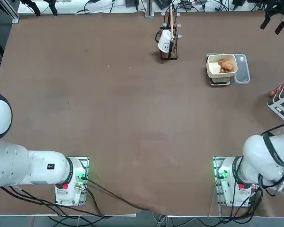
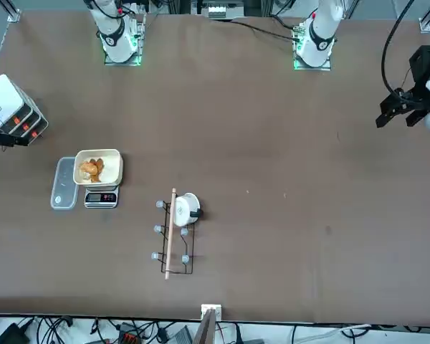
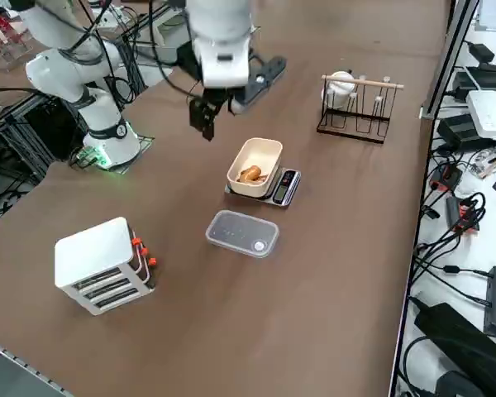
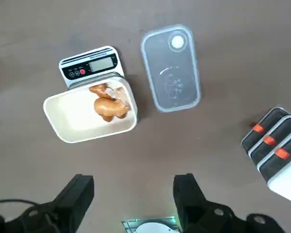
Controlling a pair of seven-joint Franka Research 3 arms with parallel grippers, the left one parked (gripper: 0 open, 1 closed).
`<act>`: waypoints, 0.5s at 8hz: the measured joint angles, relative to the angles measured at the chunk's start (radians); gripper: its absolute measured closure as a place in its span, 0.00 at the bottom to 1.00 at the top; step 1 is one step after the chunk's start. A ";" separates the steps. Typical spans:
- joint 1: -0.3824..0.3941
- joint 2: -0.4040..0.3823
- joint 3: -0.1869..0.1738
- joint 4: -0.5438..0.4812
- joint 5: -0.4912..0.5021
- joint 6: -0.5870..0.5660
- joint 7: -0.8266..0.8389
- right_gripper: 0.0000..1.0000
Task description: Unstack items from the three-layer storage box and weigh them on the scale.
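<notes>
Claw [image 4: 136, 176] of the right arm: fingers spread, nothing between them, raised above the table [image 3: 314, 265]. Brown food pieces [image 4: 110, 103] lie in the cream tub [image 3: 255, 168] on the scale [image 3: 284, 187]; the translucent lid [image 3: 242, 233] lies beside it. Storage box [image 3: 107, 265] stands well apart, its contents hidden. Recommended technique, if another item is due: travel high past the tub's rim, align squarely with the box, and close gently, lest it tip.
</notes>
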 joint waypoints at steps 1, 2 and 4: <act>0.122 -0.022 -0.094 0.003 0.005 0.000 0.006 0.00; 0.230 -0.034 -0.168 0.003 0.008 0.002 0.009 0.00; 0.416 -0.045 -0.308 0.007 0.042 0.027 0.013 0.00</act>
